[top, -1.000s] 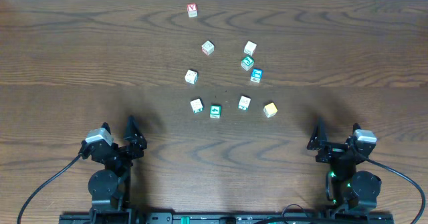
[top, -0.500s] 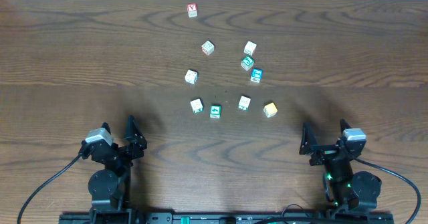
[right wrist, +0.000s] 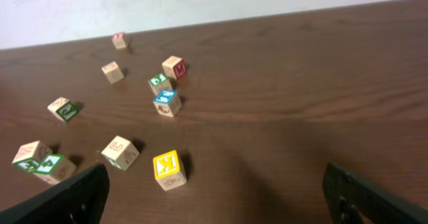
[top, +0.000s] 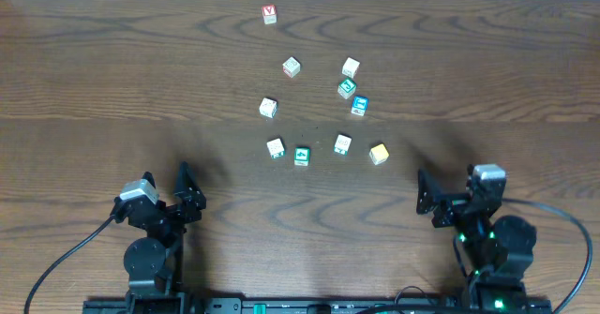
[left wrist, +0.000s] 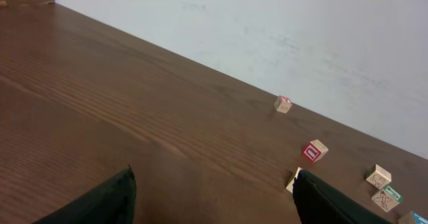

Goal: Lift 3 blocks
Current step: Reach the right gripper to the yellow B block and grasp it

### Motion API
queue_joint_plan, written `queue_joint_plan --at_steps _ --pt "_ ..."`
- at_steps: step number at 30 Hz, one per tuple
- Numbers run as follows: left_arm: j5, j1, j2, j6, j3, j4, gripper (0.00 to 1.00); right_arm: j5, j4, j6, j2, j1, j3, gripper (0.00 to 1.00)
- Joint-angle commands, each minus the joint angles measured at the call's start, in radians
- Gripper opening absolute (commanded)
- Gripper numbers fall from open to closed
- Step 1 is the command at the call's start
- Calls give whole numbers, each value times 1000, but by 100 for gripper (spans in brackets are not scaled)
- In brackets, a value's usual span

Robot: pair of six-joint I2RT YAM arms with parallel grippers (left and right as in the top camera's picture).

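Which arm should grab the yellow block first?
Probably the right arm. The right pincer is open and nearer the yellow block, which shows clearly in its wrist view; the left pincer is farther, and its view lacks that block.

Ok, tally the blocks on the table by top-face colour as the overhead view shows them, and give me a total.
Red-topped block: 1
Yellow block: 1
Blue block: 1
Green blocks: 2
Pale blocks: 5
Total: 10
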Motion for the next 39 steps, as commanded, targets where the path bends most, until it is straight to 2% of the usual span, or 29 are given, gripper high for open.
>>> queue_joint_plan --at_steps 1,6,9,21,29,39 --pt "-16 -4 2 13 -13 -48 76 -64 2 -32 124 -3 91 99" --pt "-16 -4 2 13 -13 -48 76 -101 -65 -33 309 15 238 99" --pt "-16 -4 2 13 -13 -48 76 -100 -158 -90 426 66 362 99" --pt "-16 -4 2 13 -13 -48 76 123 -515 -76 757 312 708 99" --pt "-16 -4 2 13 -13 -48 76 158 -777 -39 1060 330 932 99" --pt "-16 -4 2 13 -13 -48 76 93 -792 -76 1288 331 950 99"
